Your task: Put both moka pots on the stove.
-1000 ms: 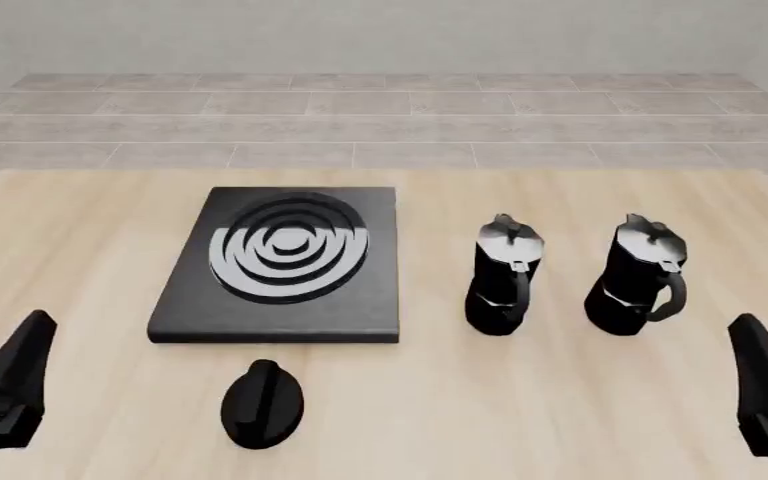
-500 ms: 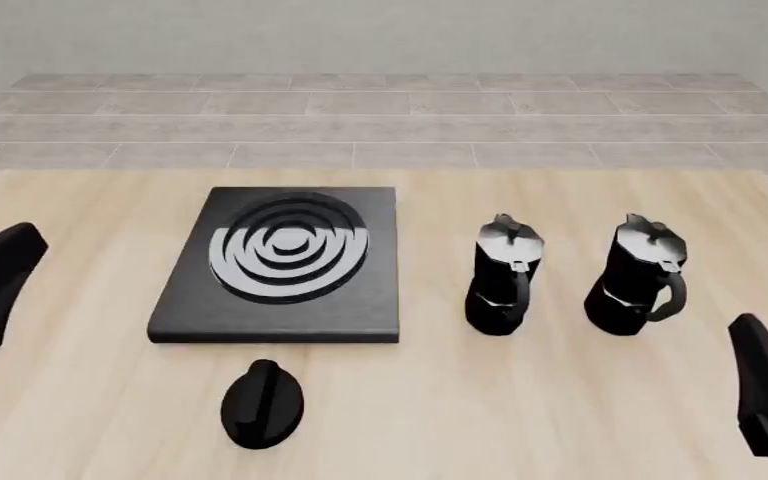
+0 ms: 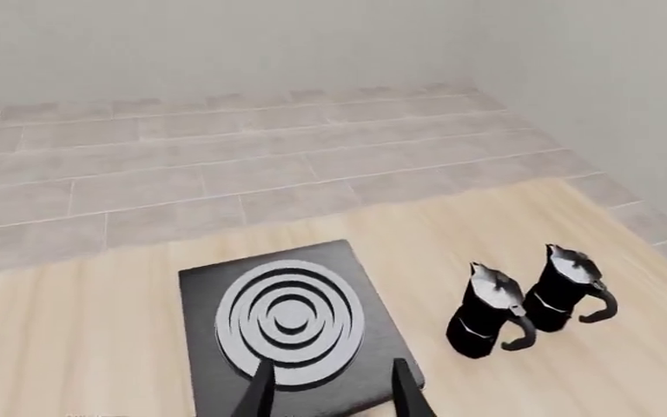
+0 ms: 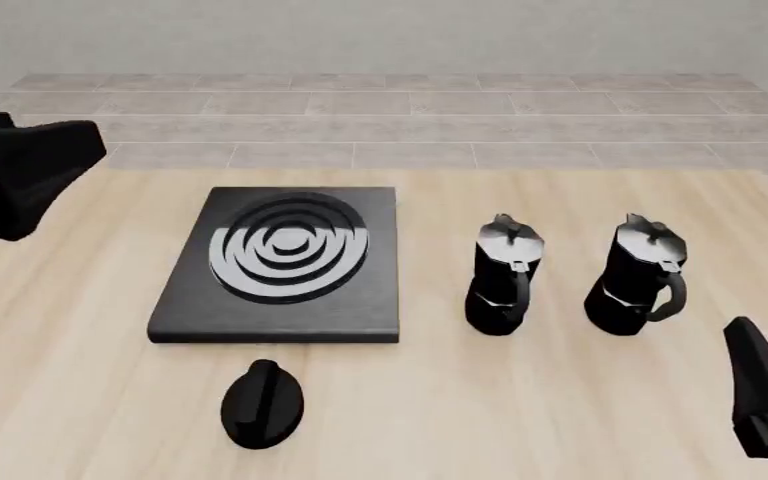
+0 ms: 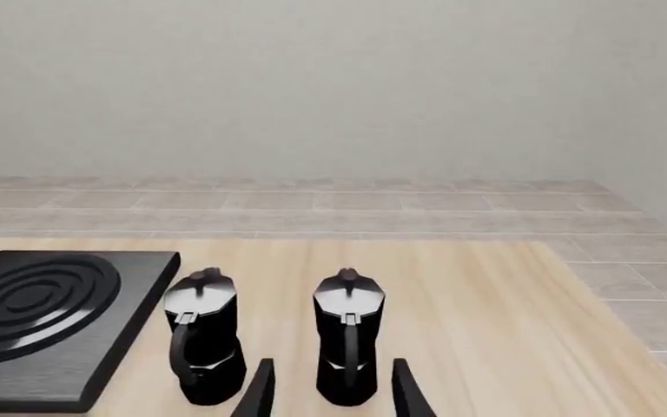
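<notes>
Since 1 second ago my left gripper (image 3: 326,391) has risen; both grippers (image 5: 329,389) gape, empty. 2 moka pots (image 4: 502,274) (image 4: 640,274) stand beside the stove (image 4: 357,318). Next I approach 1.

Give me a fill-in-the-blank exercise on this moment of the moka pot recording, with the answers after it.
1. The number of moka pots standing on the stove is ____.
2. Both pots, the nearer moka pot and the farther moka pot, stand on the stove's ____ side in the front view.
3. The black knob lies on the ____, in front of the stove.
4. The left hand and right hand each have fingers that are ____.

Missing words: zero; right; table; open
</notes>
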`<action>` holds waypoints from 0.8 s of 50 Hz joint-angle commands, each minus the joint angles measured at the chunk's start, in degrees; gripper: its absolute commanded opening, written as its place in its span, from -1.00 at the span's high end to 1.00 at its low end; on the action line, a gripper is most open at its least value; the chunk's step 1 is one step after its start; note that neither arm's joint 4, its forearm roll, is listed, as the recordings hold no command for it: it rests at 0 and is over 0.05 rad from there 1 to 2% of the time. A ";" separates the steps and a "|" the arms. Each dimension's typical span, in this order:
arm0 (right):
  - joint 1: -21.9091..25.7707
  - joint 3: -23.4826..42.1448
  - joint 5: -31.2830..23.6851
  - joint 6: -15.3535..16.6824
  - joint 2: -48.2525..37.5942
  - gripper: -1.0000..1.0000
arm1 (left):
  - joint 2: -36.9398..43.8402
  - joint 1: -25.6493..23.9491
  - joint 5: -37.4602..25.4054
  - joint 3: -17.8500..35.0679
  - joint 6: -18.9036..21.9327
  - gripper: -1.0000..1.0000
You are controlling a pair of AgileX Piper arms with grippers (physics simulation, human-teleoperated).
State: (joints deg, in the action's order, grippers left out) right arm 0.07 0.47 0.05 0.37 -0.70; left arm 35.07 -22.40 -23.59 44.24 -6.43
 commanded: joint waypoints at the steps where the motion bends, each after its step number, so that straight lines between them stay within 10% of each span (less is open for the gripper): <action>1: 0.01 -0.13 0.19 0.01 -0.05 -1.00 | 8.05 -3.82 -4.21 6.41 -3.46 -1.00; 16: 0.03 0.05 -0.25 0.01 0.22 -1.00 | 14.23 -11.15 -11.35 12.96 -14.16 -1.00; 40: 0.05 -0.36 0.71 0.01 -0.35 -1.00 | 22.26 -17.19 -15.28 17.03 -18.80 -1.00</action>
State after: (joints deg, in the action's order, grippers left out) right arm 0.11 0.21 0.52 0.37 -0.90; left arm 53.83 -37.70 -37.87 59.53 -23.58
